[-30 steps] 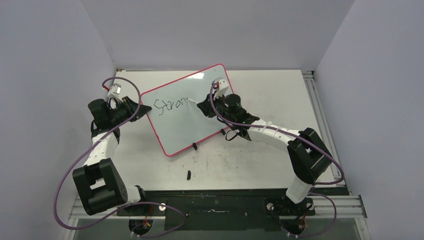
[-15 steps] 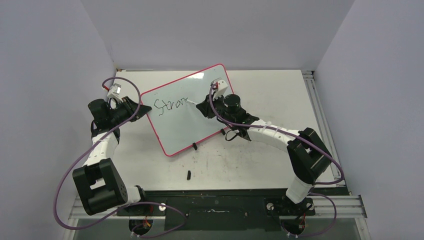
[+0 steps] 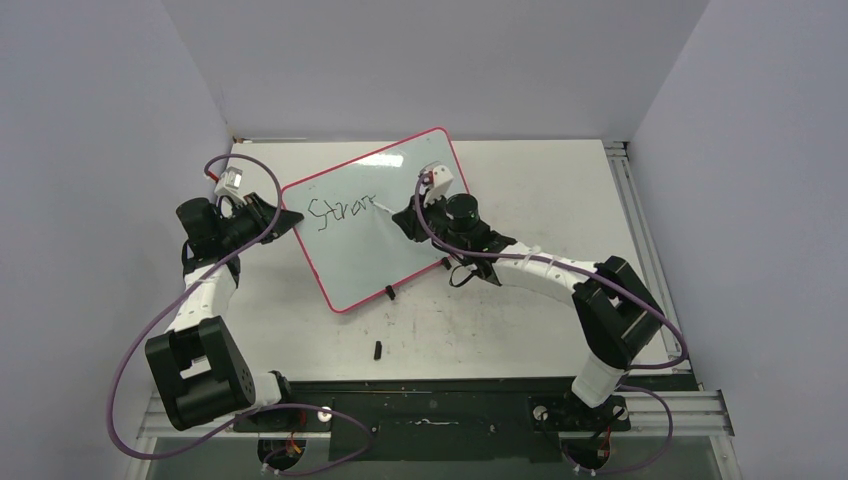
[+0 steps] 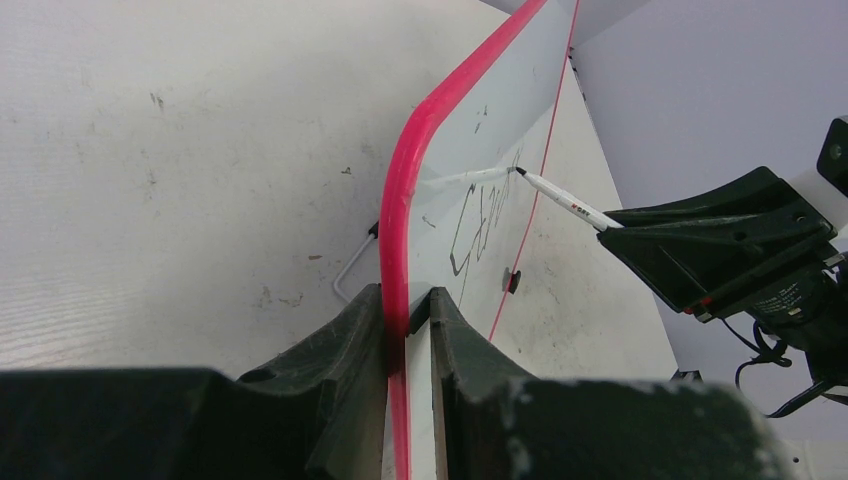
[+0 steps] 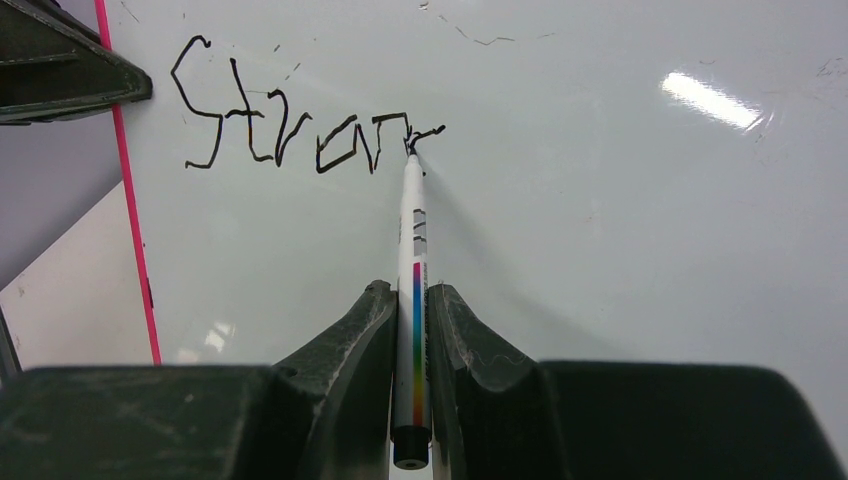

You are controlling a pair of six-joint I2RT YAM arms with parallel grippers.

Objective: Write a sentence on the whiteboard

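Whiteboard (image 3: pixel 375 255) sits askew on tabletop (image 3: pixel 530 190) in the top view. The sentence (image 3: pixel 340 211) is legible only as "Stran", with the right claw (image 3: pixel 400 213) just beside its end.

Left wrist view: left claw (image 4: pixel 407 296) clamps the pink rim; the script is foreshortened and unreadable.

Right wrist view: right claw pinches the marker (image 5: pixel 412 250), its tip touching the last stroke.
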